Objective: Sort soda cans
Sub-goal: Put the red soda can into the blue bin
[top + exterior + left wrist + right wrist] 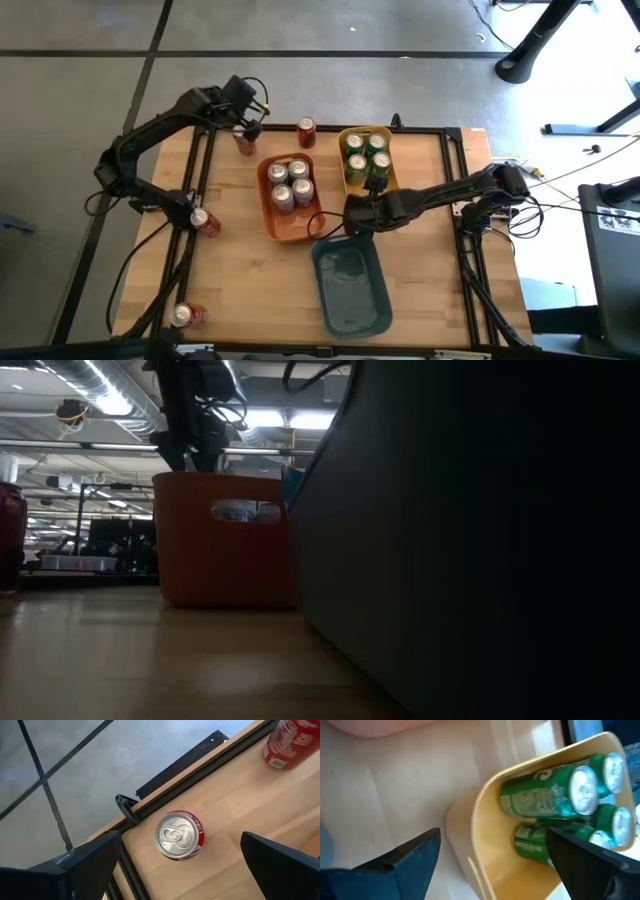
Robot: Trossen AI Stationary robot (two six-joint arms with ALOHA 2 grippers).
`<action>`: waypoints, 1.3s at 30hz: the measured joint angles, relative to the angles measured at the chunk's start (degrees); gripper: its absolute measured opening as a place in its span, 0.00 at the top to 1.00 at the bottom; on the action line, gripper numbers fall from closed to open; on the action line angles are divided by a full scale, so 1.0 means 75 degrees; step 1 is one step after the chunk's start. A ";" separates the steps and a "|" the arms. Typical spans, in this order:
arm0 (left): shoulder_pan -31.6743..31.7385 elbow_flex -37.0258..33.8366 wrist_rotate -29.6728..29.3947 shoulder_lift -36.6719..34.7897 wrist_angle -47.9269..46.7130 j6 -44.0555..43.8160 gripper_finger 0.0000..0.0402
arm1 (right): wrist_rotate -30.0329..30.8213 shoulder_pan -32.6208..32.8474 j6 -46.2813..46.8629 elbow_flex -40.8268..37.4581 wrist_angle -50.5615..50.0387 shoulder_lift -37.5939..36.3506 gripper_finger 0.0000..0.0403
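My left gripper (247,127) hovers open over the table's far left corner. In its wrist view, the left gripper (181,845) has a finger on either side of an upright red can (179,835), touching neither side. A second red can (289,741) stands near it, and two more red cans (203,222) (186,316) are along the left side. Silver cans stand in the orange bin's far part; green cans (555,795) stand in the yellow bin (485,845). My right gripper (352,215) (494,835) is open at the yellow bin's near end.
A blue-grey bin (350,300) sits at the table's near middle; its dark wall (480,540) fills the low view's right, with the orange bin (225,560) behind it. Black frame rails (150,802) run along the table's edges. Bare wood lies between the left cans and the bins.
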 joint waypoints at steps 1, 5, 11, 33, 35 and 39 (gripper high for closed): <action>-0.0002 -0.0007 0.0012 0.0002 0.0006 -0.0117 0.00 | 0.0050 0.0000 0.0000 0.0000 -0.0006 -0.0072 0.11; 0.0068 -0.0073 0.0022 0.0108 0.0073 -0.0305 0.00 | 0.0329 0.0000 -0.0137 0.0000 0.0055 -0.0383 0.11; 0.0476 -0.0082 0.0019 0.0652 0.0016 -0.0395 0.00 | 0.0444 0.0000 -0.0145 0.0000 0.0050 -0.0657 0.11; 0.1272 -0.0082 0.1245 0.2207 0.0054 -0.0444 0.00 | 0.0384 0.0000 -0.0145 0.0002 0.0043 -0.0661 0.11; 0.1271 -0.0082 0.1247 0.2324 0.0051 -0.0444 0.01 | 0.0384 0.0000 -0.0145 0.0000 0.0043 -0.0661 0.11; 0.1280 -0.0082 0.1476 0.2533 0.0039 -0.0447 0.02 | 0.0384 0.0000 -0.0145 0.0000 0.0043 -0.0659 0.11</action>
